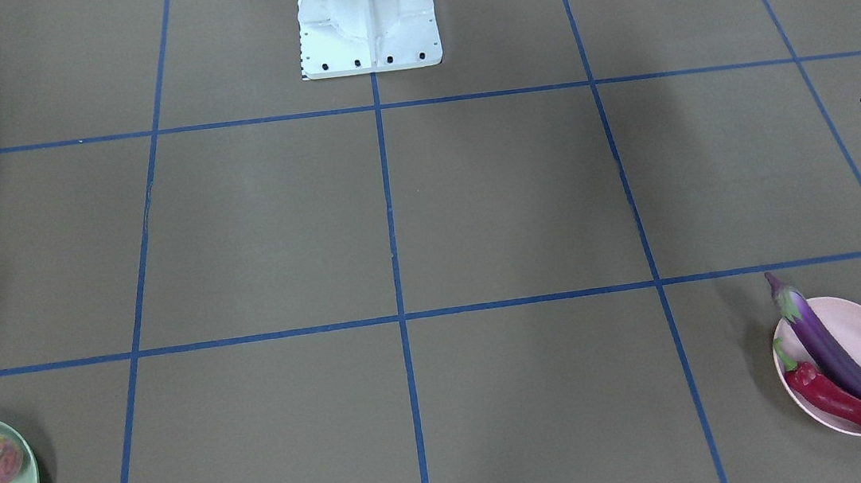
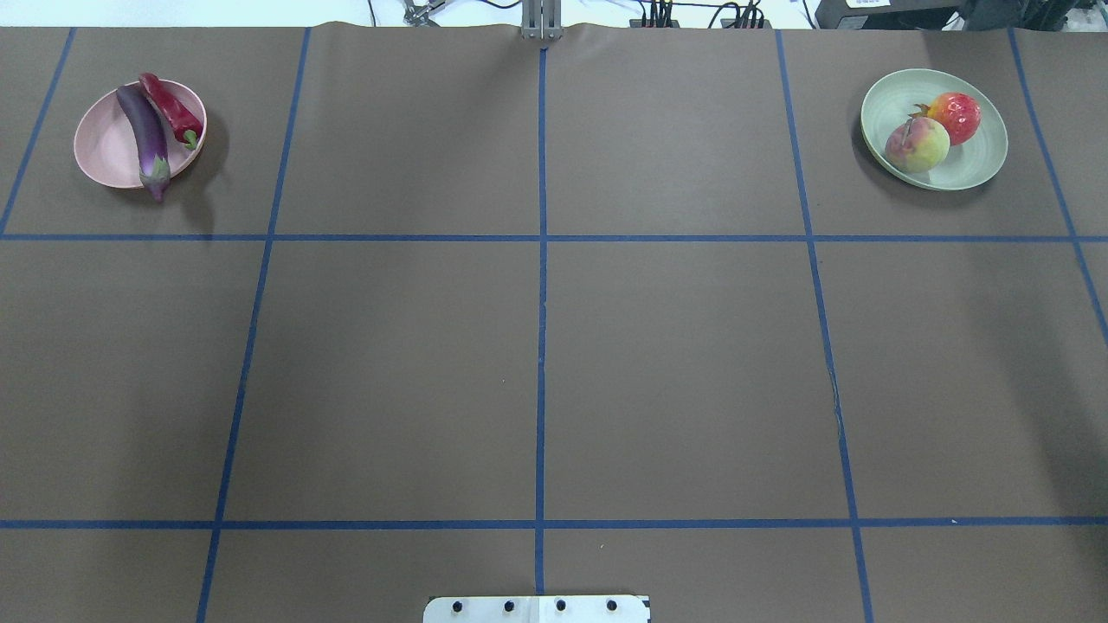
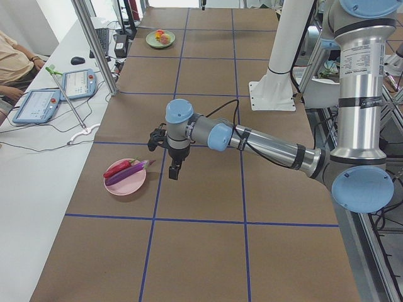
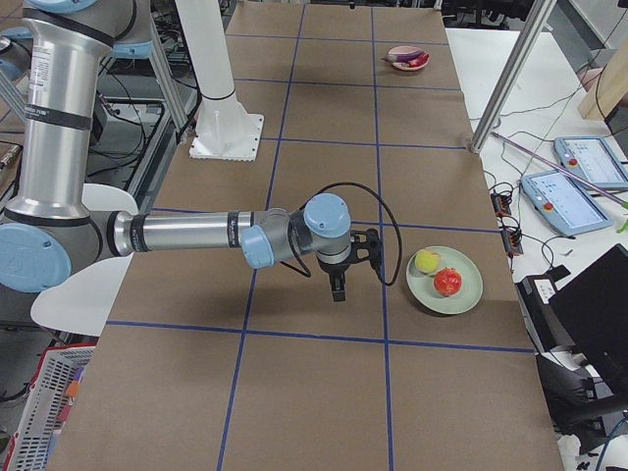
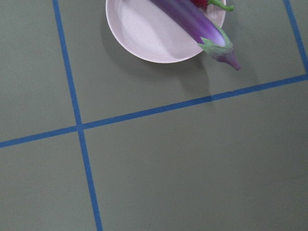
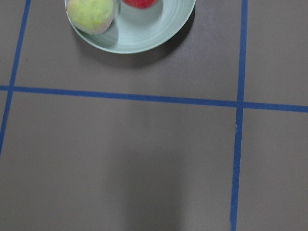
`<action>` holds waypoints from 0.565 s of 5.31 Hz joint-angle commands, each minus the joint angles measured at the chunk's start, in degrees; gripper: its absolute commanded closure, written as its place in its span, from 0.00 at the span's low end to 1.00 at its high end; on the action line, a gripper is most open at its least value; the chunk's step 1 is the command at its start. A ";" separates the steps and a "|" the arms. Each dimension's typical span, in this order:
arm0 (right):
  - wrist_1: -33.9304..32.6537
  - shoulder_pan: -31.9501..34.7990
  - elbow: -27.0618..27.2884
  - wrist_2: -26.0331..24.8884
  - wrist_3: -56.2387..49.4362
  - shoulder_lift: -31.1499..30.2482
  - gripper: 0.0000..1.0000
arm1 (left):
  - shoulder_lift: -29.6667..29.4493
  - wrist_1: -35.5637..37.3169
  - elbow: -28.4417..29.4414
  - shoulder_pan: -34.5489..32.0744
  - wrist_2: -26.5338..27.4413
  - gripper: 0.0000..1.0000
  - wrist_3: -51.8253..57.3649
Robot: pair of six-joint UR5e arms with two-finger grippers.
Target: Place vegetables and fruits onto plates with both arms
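The purple eggplant (image 2: 145,134) and the red chili pepper (image 2: 171,108) lie on the pale pink plate (image 2: 99,147), and the eggplant's cap hangs over the rim (image 5: 219,45). The peach (image 2: 916,144) and the pomegranate-like fruit (image 2: 955,117) sit on the mint green plate (image 2: 969,164). My left gripper (image 3: 173,171) hangs above the table beside the pink plate (image 3: 129,184). My right gripper (image 4: 339,290) hangs beside the green plate (image 4: 461,294). Neither holds anything that I can see, and I cannot tell whether they are open or shut. The wrist views show no fingers.
The white fixed base (image 2: 537,608) stands at the table's near middle edge. Blue tape lines divide the brown table. Aluminium posts (image 3: 94,44) and a side table with tablets (image 3: 38,104) run along the far edge, with a seated person there.
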 commanded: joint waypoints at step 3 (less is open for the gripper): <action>-24.11 1.57 0.26 0.67 -19.23 8.77 0.00 | 0.36 6.84 0.51 -2.48 -4.17 0.00 3.02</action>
